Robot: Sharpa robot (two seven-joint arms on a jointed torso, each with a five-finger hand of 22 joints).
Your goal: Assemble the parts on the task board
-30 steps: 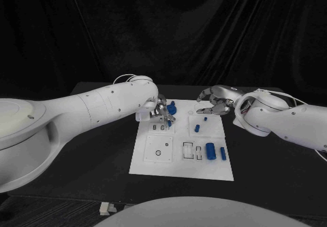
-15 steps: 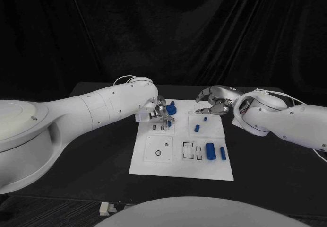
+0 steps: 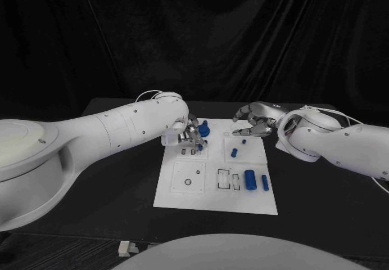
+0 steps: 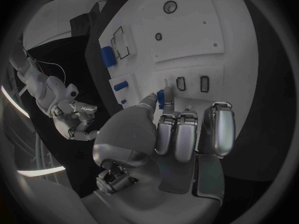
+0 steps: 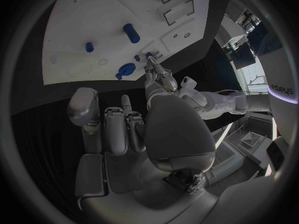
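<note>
Parts [image 3: 250,180] on task board [image 3: 182,199]

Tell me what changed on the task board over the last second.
Almost nothing. The left robot hand stays at the task board's far left corner, pinching a small blue part. The right robot hand still hovers over the far edge, holding nothing. The loose blue parts lie where they were.

Place: a robotics lab or test cell.
Backdrop: black cloth curtains [image 3: 243,50] hang in folds behind the whole set-up.
Worktop: a black, matte worktop [image 3: 121,185] carries a flat white rectangular task board [image 3: 188,194] with cut-out slots and small blue plastic parts [image 3: 251,180].
Machinery: two white jointed robot arms [image 3: 105,132] reach over the board, each ending in a silver metal hand [image 3: 258,125]; thin cables loop at the wrists.
</note>
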